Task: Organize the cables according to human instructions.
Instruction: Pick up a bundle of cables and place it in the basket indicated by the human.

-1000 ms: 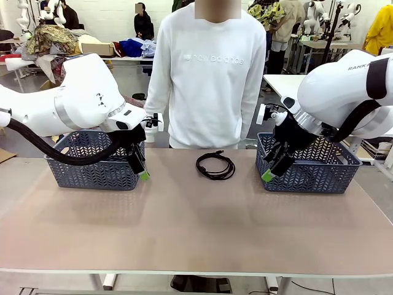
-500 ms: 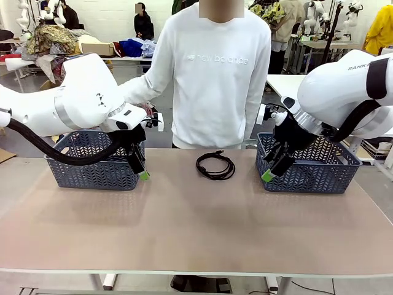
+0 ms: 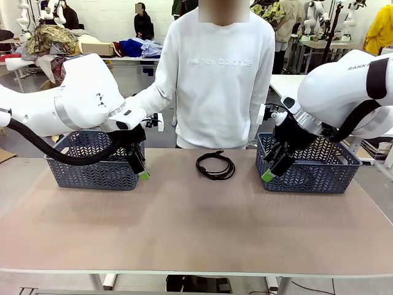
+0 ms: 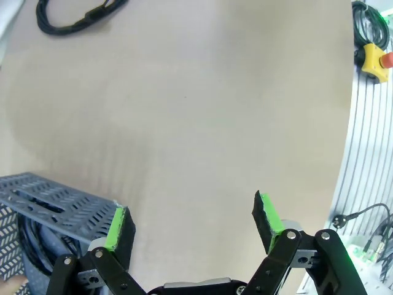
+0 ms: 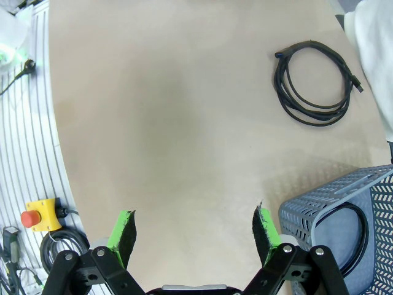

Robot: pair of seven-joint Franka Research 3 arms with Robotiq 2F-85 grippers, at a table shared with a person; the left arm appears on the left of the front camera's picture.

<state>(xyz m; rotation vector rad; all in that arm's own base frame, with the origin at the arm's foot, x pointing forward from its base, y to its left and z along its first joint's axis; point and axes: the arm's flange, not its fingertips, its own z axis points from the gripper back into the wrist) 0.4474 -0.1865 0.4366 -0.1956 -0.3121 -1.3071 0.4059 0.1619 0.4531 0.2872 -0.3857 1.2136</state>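
- Lying flat near the far middle of the tan table, between the two baskets and just in front of the person's white sweatshirt: one coiled black cable, touched by nothing.
- Hovering at the front right corner of the left grey basket: left gripper, green pads spread wide, gripping nothing.
- Hanging at the near left corner of the right grey basket: right gripper, jaws likewise gaping and empty.
- Showing in the left wrist view: fingers parted over bare tabletop, a dark cable loop resting inside the basket at lower left.
- Showing in the right wrist view: another black coil sitting inside the basket at lower right, well apart from the table coil.
- Reaching toward the left basket from behind the left arm: the person's sleeve, hand hidden.
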